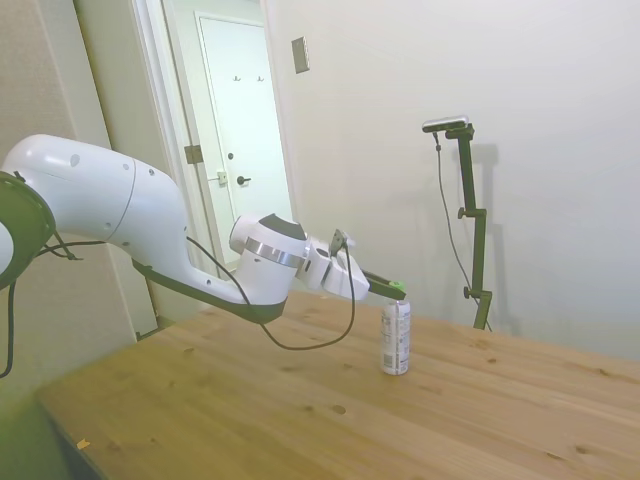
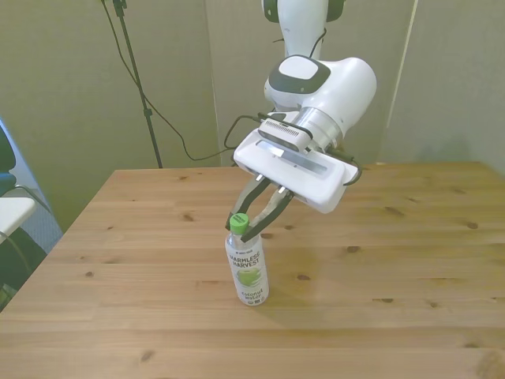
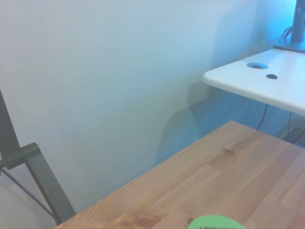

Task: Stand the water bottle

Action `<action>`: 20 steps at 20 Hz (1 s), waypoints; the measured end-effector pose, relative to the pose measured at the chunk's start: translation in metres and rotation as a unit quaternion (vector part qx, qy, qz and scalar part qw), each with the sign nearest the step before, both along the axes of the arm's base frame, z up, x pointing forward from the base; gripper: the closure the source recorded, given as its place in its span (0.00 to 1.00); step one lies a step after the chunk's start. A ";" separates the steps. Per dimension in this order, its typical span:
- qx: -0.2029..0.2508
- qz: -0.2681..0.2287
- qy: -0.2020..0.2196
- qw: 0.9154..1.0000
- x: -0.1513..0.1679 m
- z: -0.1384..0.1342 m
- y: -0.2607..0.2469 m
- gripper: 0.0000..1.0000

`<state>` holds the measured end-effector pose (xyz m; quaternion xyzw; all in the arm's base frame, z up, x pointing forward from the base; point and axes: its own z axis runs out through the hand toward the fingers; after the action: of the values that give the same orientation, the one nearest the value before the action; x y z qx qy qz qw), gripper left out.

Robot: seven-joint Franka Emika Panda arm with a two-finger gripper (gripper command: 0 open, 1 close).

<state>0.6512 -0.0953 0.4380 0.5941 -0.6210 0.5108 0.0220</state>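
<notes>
Gripper is reaching out almost flat, pinching the green cap of the standing water bottle.

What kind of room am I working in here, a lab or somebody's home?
Probably an office or lab room set up for recording, not a home: bare pale walls, a plain door behind the arm, a white desk beside the wooden table, which holds only the water bottle.
</notes>
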 end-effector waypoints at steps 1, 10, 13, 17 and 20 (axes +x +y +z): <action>0.000 0.000 0.000 1.000 0.000 0.000 0.000 0.00; 0.012 -0.006 0.014 1.000 -0.003 -0.002 -0.005 0.00; 0.025 -0.002 0.026 0.999 -0.004 0.006 -0.004 0.00; 0.075 0.034 0.076 0.994 -0.022 0.016 0.002 0.00; 0.108 0.072 0.118 0.985 -0.051 0.021 0.013 0.00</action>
<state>0.6006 -0.0819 0.4587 0.6922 -0.6210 0.3677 -0.0057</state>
